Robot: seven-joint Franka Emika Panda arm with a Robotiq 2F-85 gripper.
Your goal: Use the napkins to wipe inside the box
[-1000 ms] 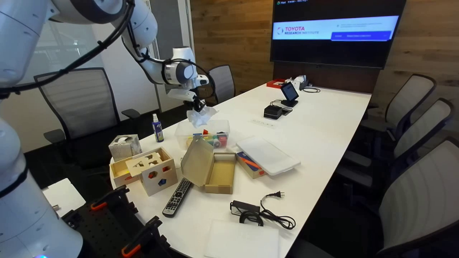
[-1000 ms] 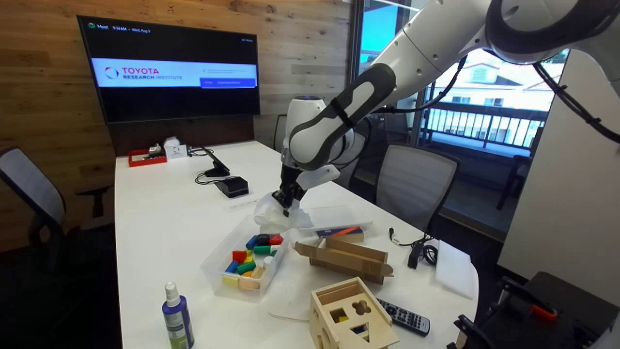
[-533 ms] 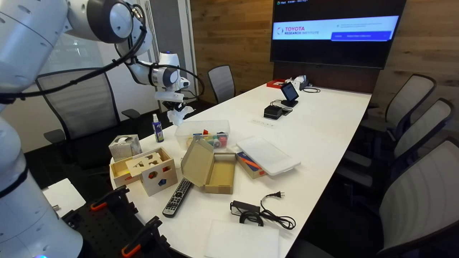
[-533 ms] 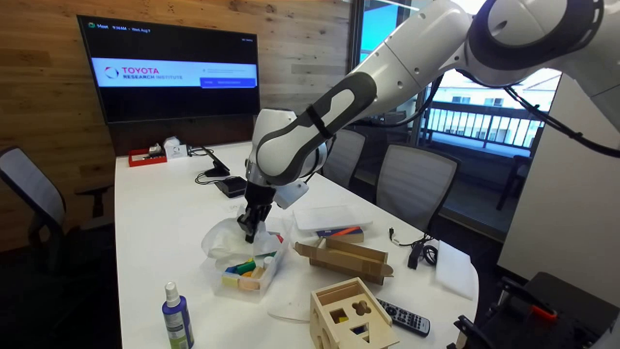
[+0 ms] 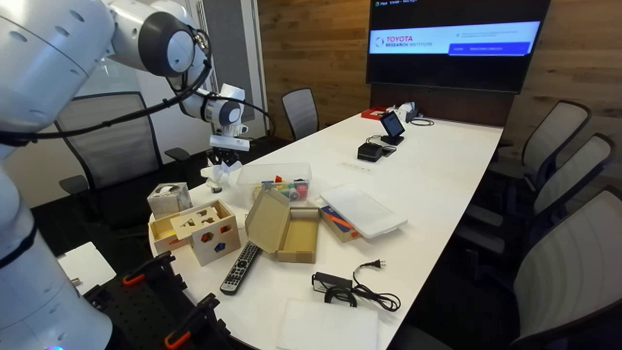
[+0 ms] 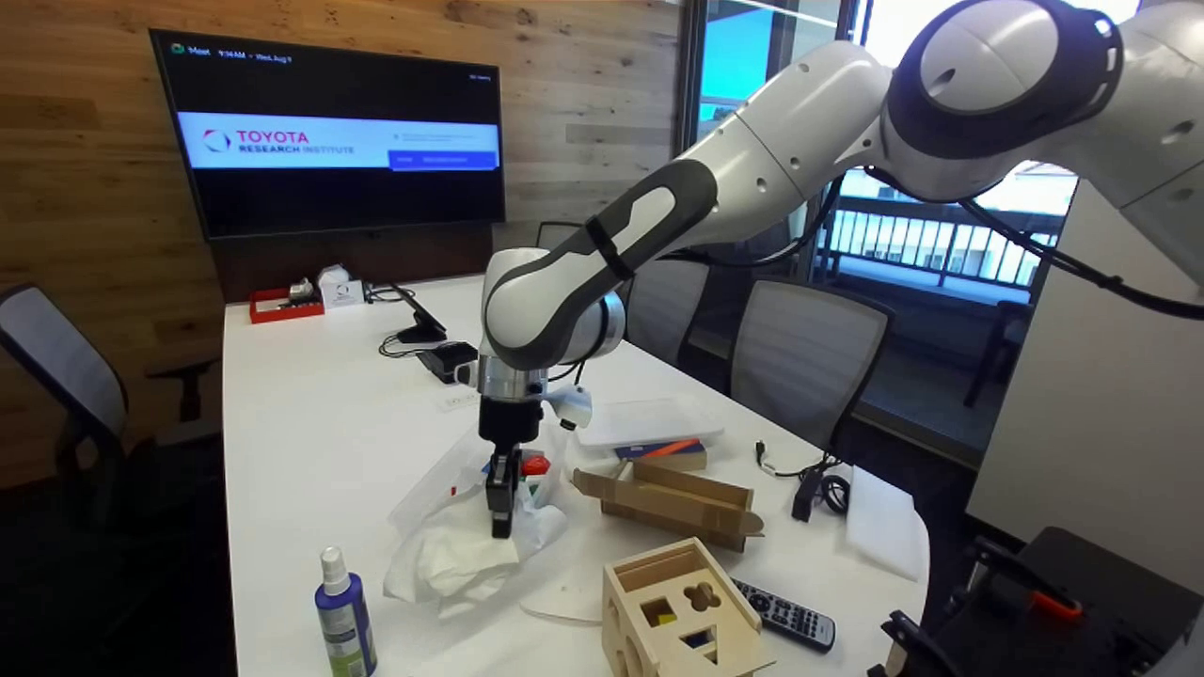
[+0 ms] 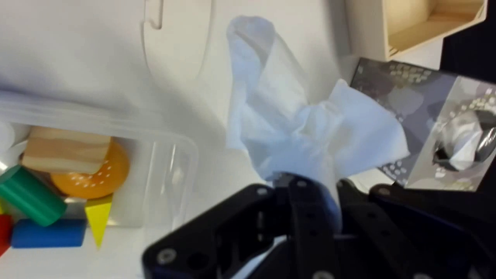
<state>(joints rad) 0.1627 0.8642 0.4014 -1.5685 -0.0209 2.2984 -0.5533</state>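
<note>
Checking an exterior view, we find the gripper (image 6: 502,530) pinching a napkin (image 6: 463,558); the open cardboard box (image 6: 670,506) lies apart at its three o'clock, long axis roughly nine to three.

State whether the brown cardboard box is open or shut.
Open: the brown cardboard box has its flap lid tilted up, exposing the inside.

cardboard box (image 5: 299,240) between remote (image 5: 240,269) and tub lid (image 5: 363,210)
</note>
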